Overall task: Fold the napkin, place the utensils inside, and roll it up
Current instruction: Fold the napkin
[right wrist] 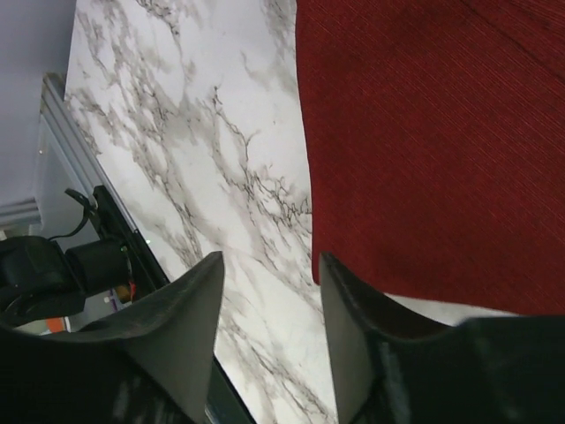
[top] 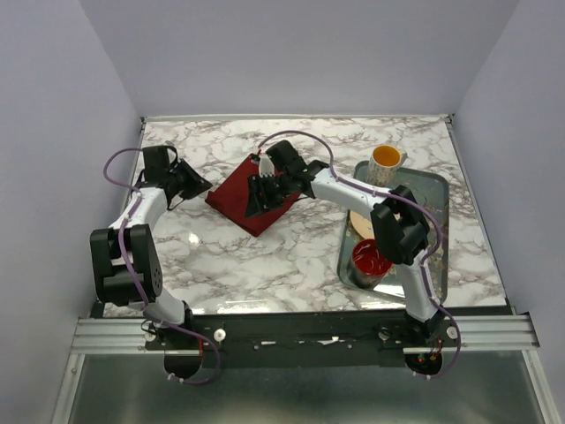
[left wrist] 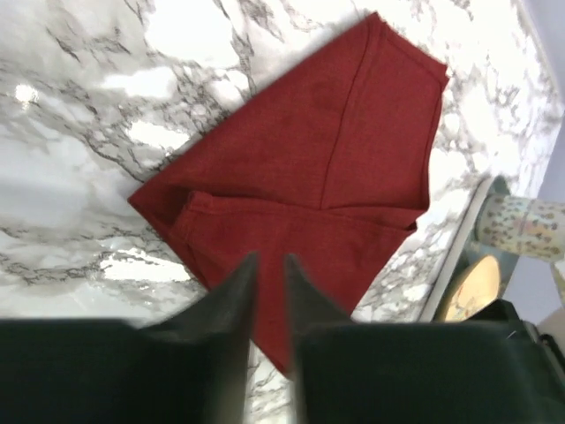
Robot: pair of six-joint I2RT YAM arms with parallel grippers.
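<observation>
1. On the marble table point(top: 265, 265), left of centre toward the far side, the maroon napkin point(top: 234, 196) lies flat and folded, turned so that one corner points to the arms' bases. The left wrist view shows doubled layers and hemmed edges, with a flap turned over at its lower left.
2. Right gripper point(right wrist: 271, 261): hangs over the napkin's right half in the top view. Its jaws are spread. Bare marble shows between them, and the cloth's edge runs just beside the right-hand finger point(right wrist: 353, 336). Nothing is pinched.
3. Left gripper point(left wrist: 269, 265): stands just off the napkin's left corner in the top view, near the cloth but apart from it. Its two dark fingers are parted by a narrow gap only. Through the gap the wrist camera sees red cloth and marble farther off, and the jaws hold nothing.
4. Along the table's right side a metal tray point(top: 424, 181) carries a yellow-lined mug point(top: 387, 159) at its far end, a tan plate point(top: 360, 221) at mid-length and a red-lined mug point(top: 371, 258) at its near end, all well apart from the napkin.
</observation>
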